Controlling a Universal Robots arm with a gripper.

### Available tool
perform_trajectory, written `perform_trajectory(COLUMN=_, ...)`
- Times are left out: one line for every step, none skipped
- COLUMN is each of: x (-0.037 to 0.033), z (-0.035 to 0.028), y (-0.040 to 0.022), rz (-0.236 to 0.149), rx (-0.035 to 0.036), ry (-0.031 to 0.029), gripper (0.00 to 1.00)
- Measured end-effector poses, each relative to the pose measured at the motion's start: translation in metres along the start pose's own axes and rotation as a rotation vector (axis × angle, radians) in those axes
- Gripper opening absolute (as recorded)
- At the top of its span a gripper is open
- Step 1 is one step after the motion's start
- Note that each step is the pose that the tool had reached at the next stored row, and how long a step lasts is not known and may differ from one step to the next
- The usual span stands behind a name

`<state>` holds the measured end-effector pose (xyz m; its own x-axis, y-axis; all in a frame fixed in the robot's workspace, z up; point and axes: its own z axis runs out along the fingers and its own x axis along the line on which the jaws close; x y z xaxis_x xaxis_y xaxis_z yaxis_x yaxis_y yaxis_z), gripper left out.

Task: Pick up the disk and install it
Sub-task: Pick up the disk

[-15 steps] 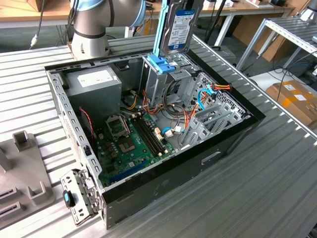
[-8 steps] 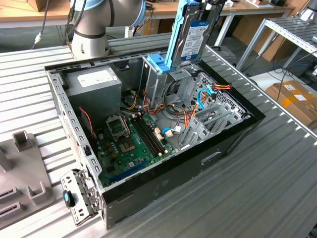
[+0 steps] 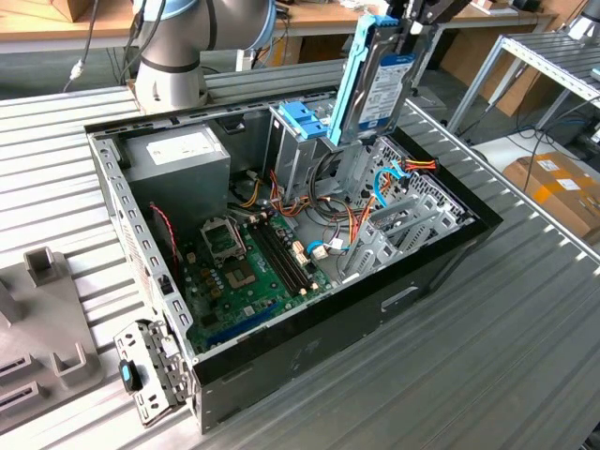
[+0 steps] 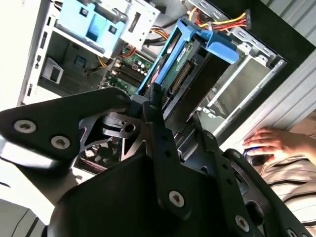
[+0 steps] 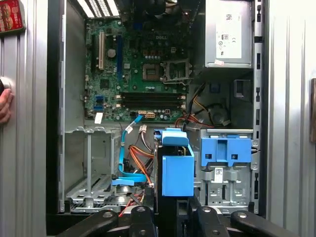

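Observation:
The disk (image 3: 380, 84) hangs on edge above the open computer case (image 3: 394, 300), with its light-blue carrier rail around it. My gripper (image 3: 413, 30) is shut on its top end. In the second wrist view the disk (image 4: 177, 66) runs away from the fingers (image 4: 157, 116), with its blue end tab (image 4: 220, 47) at the far end. In the first wrist view the disk (image 5: 177, 173) sits between the empty metal bay (image 5: 89, 170) and the drive cage (image 5: 225, 150) with the blue top.
The case holds a green motherboard (image 3: 244, 272), a grey power supply (image 3: 178, 155), and blue and orange cables (image 5: 133, 165). A person's hand (image 4: 276, 143) rests beside the case. Grey fixtures (image 3: 47, 309) and a loose bracket (image 3: 145, 375) lie at the exterior view's left.

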<state>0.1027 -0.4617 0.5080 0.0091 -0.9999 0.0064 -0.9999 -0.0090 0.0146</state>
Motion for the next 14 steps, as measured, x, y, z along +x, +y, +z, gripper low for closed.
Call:
perform_trajectory(x=0.0078, z=0.0, y=0.0, rz=0.0, rx=-0.0001, ry=0.0003, gripper=0.35)
perform_trajectory(x=0.013, z=0.0002, y=0.0, rz=0.0, rx=-0.0001, ry=0.0, gripper=0.35)
perform_trajectory(x=0.0169, z=0.0003, y=0.0, rz=0.0, rx=-0.0001, ry=0.0001, gripper=0.35)
perform_trajectory(x=0.0241, z=0.0004, y=0.0, rz=0.0, rx=-0.0001, ry=0.0001, gripper=0.35)
perform_trajectory(x=0.0278, z=0.0005, y=0.0001, rz=0.0, rx=-0.0001, ry=0.0, gripper=0.35)
perform_trajectory(x=0.0319, z=0.0005, y=0.0001, rz=0.0, rx=-0.0001, ry=0.0002, gripper=0.35)
perform_trajectory(x=0.0359, z=0.0006, y=0.0001, rz=0.0, rx=-0.0002, ry=0.0002, gripper=0.35)
perform_trajectory(x=0.041, z=0.0007, y=0.0001, rz=0.0, rx=-0.0001, ry=0.0, gripper=0.35)
perform_trajectory(x=0.0487, z=0.0008, y=0.0002, rz=0.0, rx=-0.0002, ry=0.0002, gripper=0.35)
perform_trajectory(x=0.056, z=0.001, y=0.0003, rz=0.0, rx=-0.0001, ry=0.0001, gripper=0.35)
perform_trajectory(x=0.0649, z=0.0012, y=0.0003, rz=0.0, rx=-0.0002, ry=0.0, gripper=0.35)
perform_trajectory(x=0.0707, z=0.0012, y=0.0004, rz=0.0, rx=-0.0002, ry=0.0002, gripper=0.35)
perform_trajectory(x=0.0775, z=0.0014, y=0.0004, rz=0.0, rx=-0.0002, ry=0.0, gripper=0.35)
perform_trajectory(x=0.082, z=0.0015, y=0.0004, rz=0.0, rx=-0.0002, ry=0.0, gripper=0.35)
